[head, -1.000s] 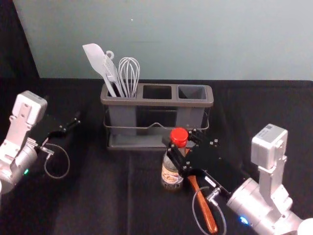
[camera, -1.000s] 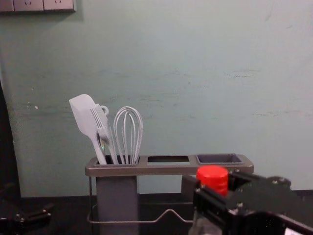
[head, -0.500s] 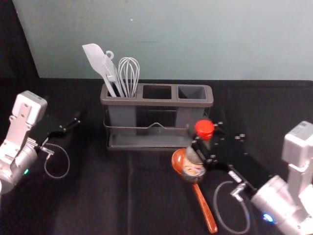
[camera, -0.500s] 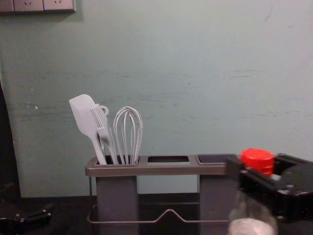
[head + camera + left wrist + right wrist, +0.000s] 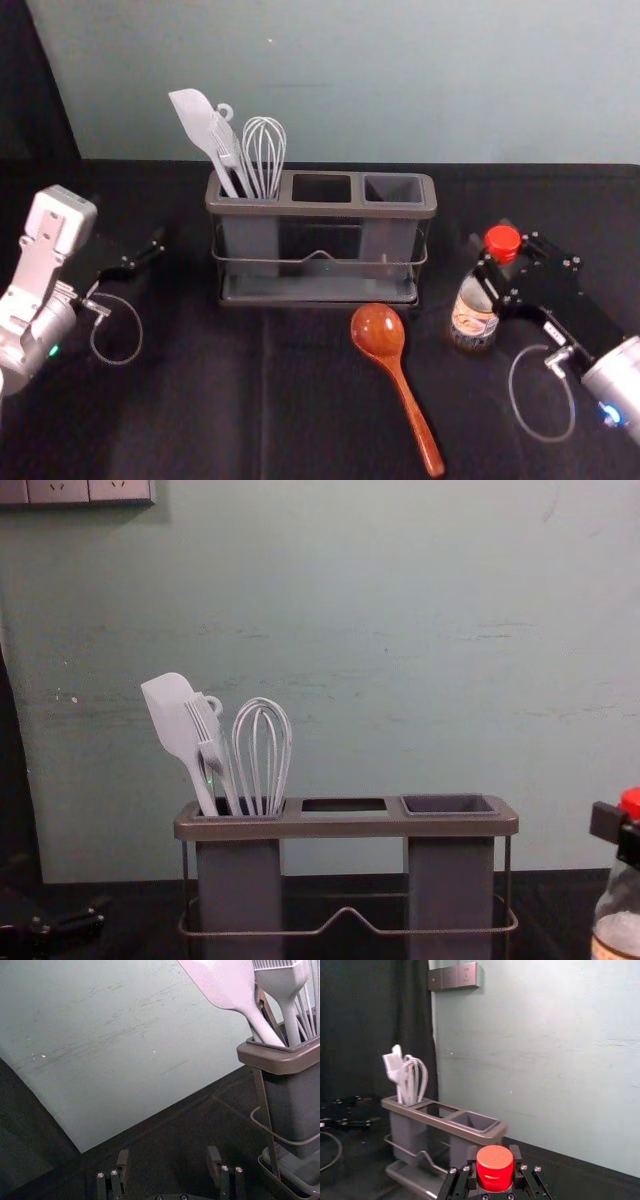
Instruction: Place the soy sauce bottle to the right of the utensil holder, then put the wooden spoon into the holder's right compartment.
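Note:
In the head view, my right gripper (image 5: 490, 260) is shut on the neck of the soy sauce bottle (image 5: 474, 315), below its red cap, right of the utensil holder (image 5: 320, 210). Whether its base touches the table I cannot tell. The right wrist view has the red cap (image 5: 494, 1167) between the fingers of my right gripper (image 5: 493, 1156). At the chest view's right edge is part of the bottle (image 5: 618, 925). The wooden spoon (image 5: 380, 335) lies before the holder, bowl toward it. My left gripper (image 5: 158, 246) is parked at the left; its wrist view shows the gripper (image 5: 168, 1160) open.
A white spatula (image 5: 197, 122), a brush and a whisk (image 5: 264, 150) stand in the holder's left compartment. The right compartment (image 5: 393, 189) has an open top with nothing standing in it. Behind the table rises a wall (image 5: 400, 80).
My right gripper has carried the bottle rightward, from in front of the holder and over the spoon to the holder's right. The spoon is now fully uncovered. My left arm has stayed still.

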`<state>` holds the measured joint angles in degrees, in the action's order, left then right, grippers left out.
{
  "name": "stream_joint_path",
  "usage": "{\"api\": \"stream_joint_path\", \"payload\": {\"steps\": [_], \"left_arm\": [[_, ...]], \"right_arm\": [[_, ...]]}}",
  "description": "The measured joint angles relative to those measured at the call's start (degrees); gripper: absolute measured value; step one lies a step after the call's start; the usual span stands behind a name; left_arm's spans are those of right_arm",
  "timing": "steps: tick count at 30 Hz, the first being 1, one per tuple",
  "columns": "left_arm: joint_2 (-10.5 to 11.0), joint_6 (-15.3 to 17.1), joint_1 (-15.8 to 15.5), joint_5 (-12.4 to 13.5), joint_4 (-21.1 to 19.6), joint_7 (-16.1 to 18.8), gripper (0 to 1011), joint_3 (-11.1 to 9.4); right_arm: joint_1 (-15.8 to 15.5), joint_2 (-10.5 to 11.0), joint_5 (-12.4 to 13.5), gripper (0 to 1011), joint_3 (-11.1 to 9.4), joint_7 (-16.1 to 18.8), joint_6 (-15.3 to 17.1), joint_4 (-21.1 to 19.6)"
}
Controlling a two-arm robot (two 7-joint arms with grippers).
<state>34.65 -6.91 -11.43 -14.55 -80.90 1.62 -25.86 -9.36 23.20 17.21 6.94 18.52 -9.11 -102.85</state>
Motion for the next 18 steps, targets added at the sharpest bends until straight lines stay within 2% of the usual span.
{"api": "stream_joint_path", "payload": {"steps": [9, 14, 18], "left_arm": [[0.0, 0.0, 0.0, 0.0, 0.0, 0.0, 1000, 0.0], [0.0, 0.0, 0.0, 0.0, 0.0, 0.0, 1000, 0.0], [0.0, 0.0, 0.0, 0.0, 0.0, 0.0, 1000, 0.0]], "right_arm": [[4.1, -0.4, 2.2, 382, -0.9, 2.2, -1.3, 5.6], [7.5, -1.1, 3.1, 382, -0.3, 3.8, -2.8, 9.7], [11.4, -1.9, 4.2, 382, 0.7, 5.4, -3.1, 13.9]]}}
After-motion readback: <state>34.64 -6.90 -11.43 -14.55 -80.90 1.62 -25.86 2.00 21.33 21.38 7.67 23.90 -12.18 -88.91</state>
